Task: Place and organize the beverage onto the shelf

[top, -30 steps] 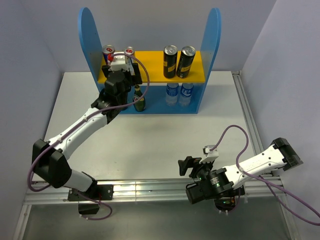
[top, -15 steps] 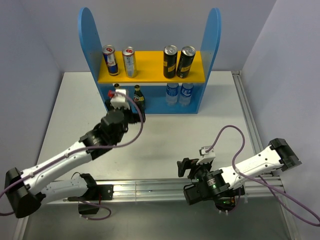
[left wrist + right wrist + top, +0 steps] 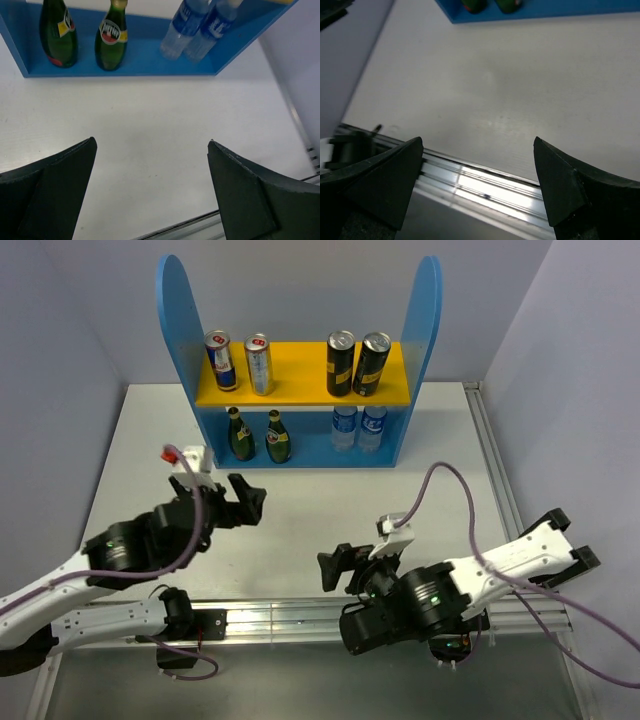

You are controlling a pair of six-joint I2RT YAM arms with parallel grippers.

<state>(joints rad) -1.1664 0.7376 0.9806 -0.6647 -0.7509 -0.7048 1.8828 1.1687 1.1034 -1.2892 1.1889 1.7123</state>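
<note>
Beverage all sits on the shelf (image 3: 428,310), far side of the table (image 3: 330,500).

Upper yellow board (image 3: 300,375):
- blue-silver can (image 3: 219,359) at the left end
- silver can (image 3: 259,363) just right of it
- a gap, then two dark cans (image 3: 341,363) (image 3: 371,363) side by side on the right half

Lower blue level:
- two green bottles (image 3: 239,434) (image 3: 278,436) on the left, upright, close but apart
- two clear bottles with blue labels (image 3: 344,427) (image 3: 374,427) on the right, near each other

All of them stand upright.

Left gripper (image 3: 151,147) hangs over bare table on the near side of the shelf, roughly in line with the green bottles. Jaws spread wide, nothing between them.

Right gripper (image 3: 477,145) hangs high by the metal rail (image 3: 300,615) at the near edge, right of centre. Jaws apart, empty.

Both grippers are well apart from the shelf and touch no drink.
</note>
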